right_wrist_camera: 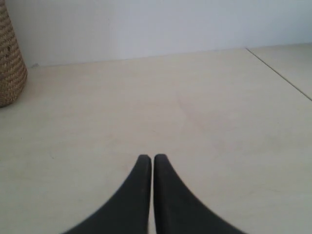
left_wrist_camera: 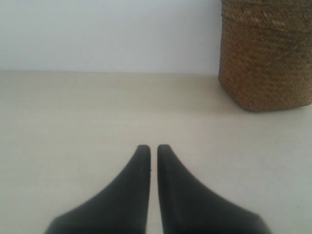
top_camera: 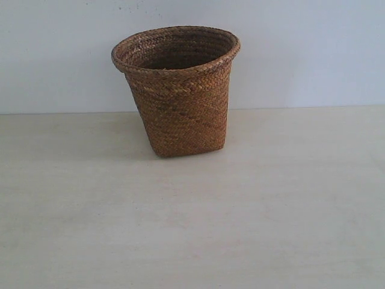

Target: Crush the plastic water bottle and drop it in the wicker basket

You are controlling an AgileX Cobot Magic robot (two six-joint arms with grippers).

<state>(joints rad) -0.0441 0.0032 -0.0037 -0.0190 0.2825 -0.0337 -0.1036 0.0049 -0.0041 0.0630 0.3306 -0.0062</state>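
The brown wicker basket (top_camera: pixel 177 90) stands upright at the back middle of the pale table, against the white wall. Its side also shows in the left wrist view as the basket (left_wrist_camera: pixel 268 53) and at the edge of the right wrist view as the basket (right_wrist_camera: pixel 9 63). The plastic water bottle is out of view in every frame. My left gripper (left_wrist_camera: pixel 153 147) is held well above bare table, shut, with nothing between its black fingers. My right gripper (right_wrist_camera: pixel 150 157) is likewise shut and empty over bare table. Neither arm shows in the exterior view.
The pale wooden table (top_camera: pixel 192 229) runs up to a white wall (top_camera: pixel 301 48). A thin seam (right_wrist_camera: pixel 278 73) crosses the tabletop on the far side in the right wrist view.
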